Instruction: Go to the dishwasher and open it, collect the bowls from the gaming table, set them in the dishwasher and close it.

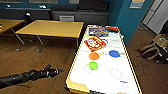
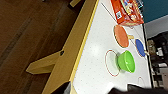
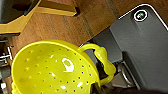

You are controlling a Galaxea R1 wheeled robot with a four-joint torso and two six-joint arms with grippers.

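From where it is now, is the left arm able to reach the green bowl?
Probably yes: the left gripper hangs beside the gaming table, and the green bowl sits near that edge with bare top between them.

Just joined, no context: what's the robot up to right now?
It stands at the near end of the gaming table, the white-topped one with the yellow edge. A green bowl, an orange paddle and a blue paddle sit on the top, with a red box beyond them. The left arm reaches out low over the wooden floor beside the table, holding nothing. The right wrist view shows a yellow perforated bowl with a handle, close up; whether it is gripped is unclear.
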